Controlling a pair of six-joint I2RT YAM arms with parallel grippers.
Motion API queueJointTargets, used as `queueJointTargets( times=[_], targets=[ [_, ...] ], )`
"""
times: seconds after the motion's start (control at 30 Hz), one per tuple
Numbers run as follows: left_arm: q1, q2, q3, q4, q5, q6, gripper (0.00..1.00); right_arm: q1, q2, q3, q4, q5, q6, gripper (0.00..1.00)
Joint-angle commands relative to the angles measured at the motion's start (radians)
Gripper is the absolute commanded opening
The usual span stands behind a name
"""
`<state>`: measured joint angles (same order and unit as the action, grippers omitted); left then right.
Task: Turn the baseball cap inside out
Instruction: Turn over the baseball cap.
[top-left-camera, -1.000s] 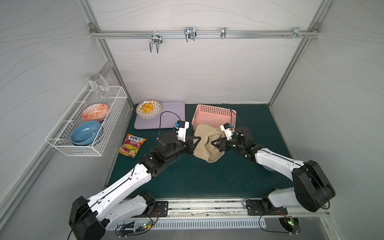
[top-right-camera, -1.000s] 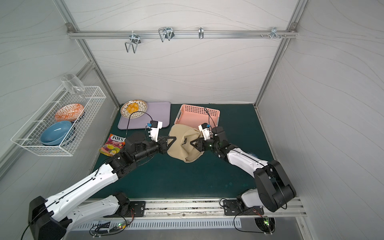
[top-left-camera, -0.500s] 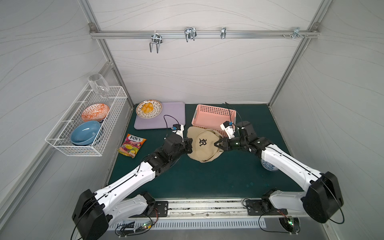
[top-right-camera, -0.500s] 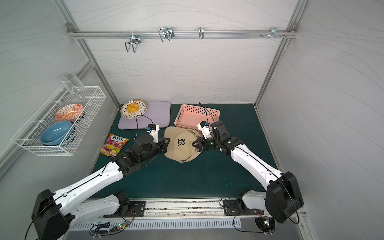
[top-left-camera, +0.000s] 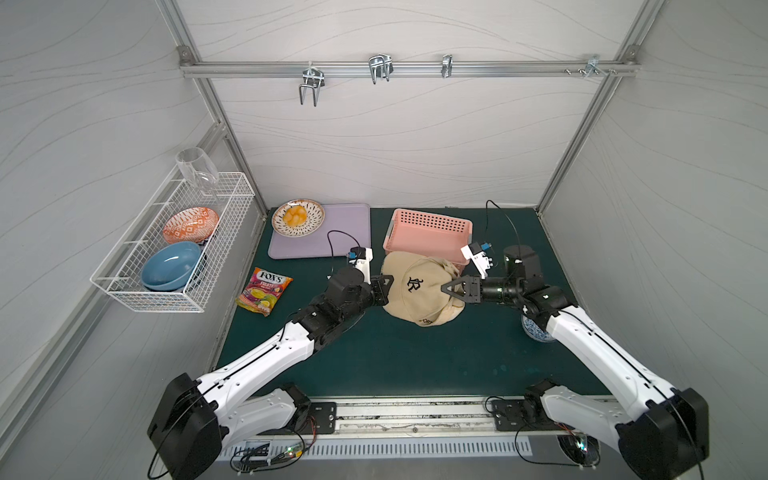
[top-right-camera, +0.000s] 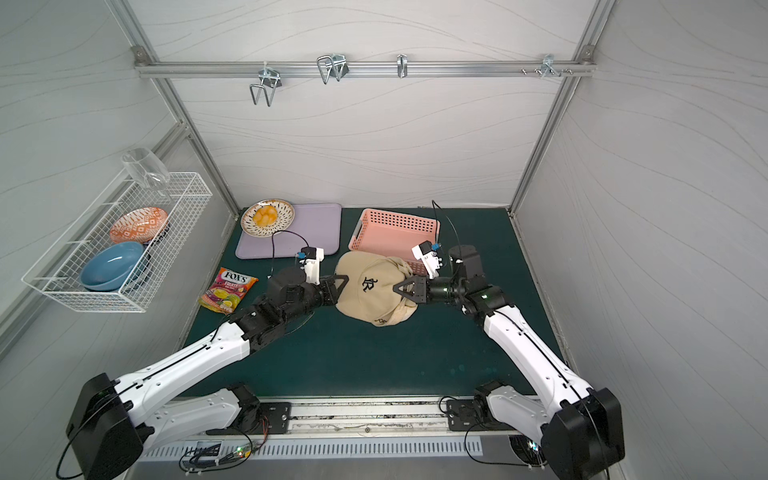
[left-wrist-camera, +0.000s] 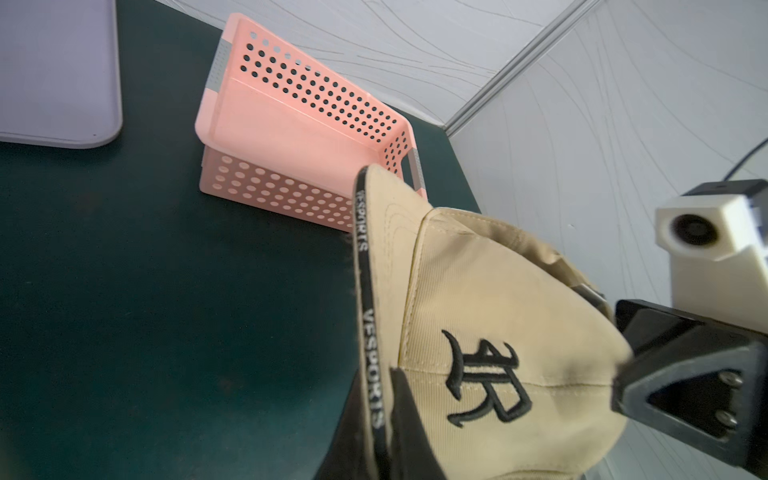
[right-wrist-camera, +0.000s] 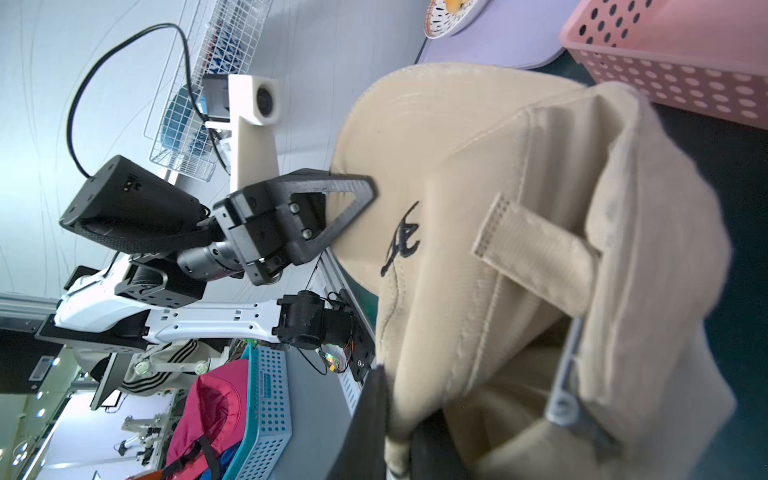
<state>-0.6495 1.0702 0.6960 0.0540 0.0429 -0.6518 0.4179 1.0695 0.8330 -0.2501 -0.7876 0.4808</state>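
Both hands are clenched on the baseball cap (top-left-camera: 428, 301), which spans the gap between them.
- left hand (top-left-camera: 385, 286): clamped on the brim (left-wrist-camera: 380, 216) edge, just beside the monogram (top-left-camera: 413, 284).
- right hand (top-left-camera: 448, 288): pinched into bunched fabric on the opposite side of the crown. The strap (right-wrist-camera: 536, 253) sits right beside its fingers in the right wrist view.
- The cap's tan outer face and monogram point up in both top views, so it's not inverted. Black lettered tape runs along the rim next to the left hand's fingers in the left wrist view.
- The cap looks raised off the bench (top-left-camera: 415, 361). Can't tell whether the lowest fold, below the right hand, touches it.

Around the hands:
- pink basket (top-left-camera: 430, 232): just beyond both hands toward the back wall. The cap's far edge overlaps its near wall in the top views, contact unclear.
- purple mat (top-left-camera: 332, 237): beyond the left hand, apart from it, with a plate (top-left-camera: 298, 217) of yellow food on its far corner.
- candy bag (top-left-camera: 264, 291): outboard of the left hand, well apart, flat on the bench.
- small patterned bowl (top-left-camera: 536, 330): behind the right hand, partly hidden by that arm.
- wire rack (top-left-camera: 174, 291): on the side wall, far outboard of the left hand, holding bowls.
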Motion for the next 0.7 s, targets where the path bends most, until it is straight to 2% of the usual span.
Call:
queueJointTargets(
  times=[0.0,0.07,0.17,0.27,0.47,0.67],
  targets=[
    [0.070,-0.027,-0.056,-0.094,-0.097,0.030,0.00,-0.018,-0.042,0.031,-0.001,-0.016,-0.010,0.06],
    [0.070,-0.051,-0.053,-0.061,-0.023,0.042,0.00,-0.016,-0.032,0.033,-0.028,0.041,-0.016,0.36],
    [0.069,-0.070,-0.024,-0.079,0.015,0.035,0.00,-0.012,-0.044,0.029,-0.069,0.153,-0.038,0.51],
    [0.069,-0.085,-0.015,-0.096,0.003,0.027,0.00,-0.005,-0.058,0.034,-0.138,0.282,-0.055,0.53],
    [0.069,-0.111,-0.028,-0.068,0.020,0.006,0.00,0.045,-0.002,0.035,-0.212,0.438,-0.056,0.53],
    [0.069,-0.157,-0.047,-0.019,0.034,-0.029,0.00,0.076,0.080,-0.014,-0.135,0.489,0.019,0.50]
  ],
)
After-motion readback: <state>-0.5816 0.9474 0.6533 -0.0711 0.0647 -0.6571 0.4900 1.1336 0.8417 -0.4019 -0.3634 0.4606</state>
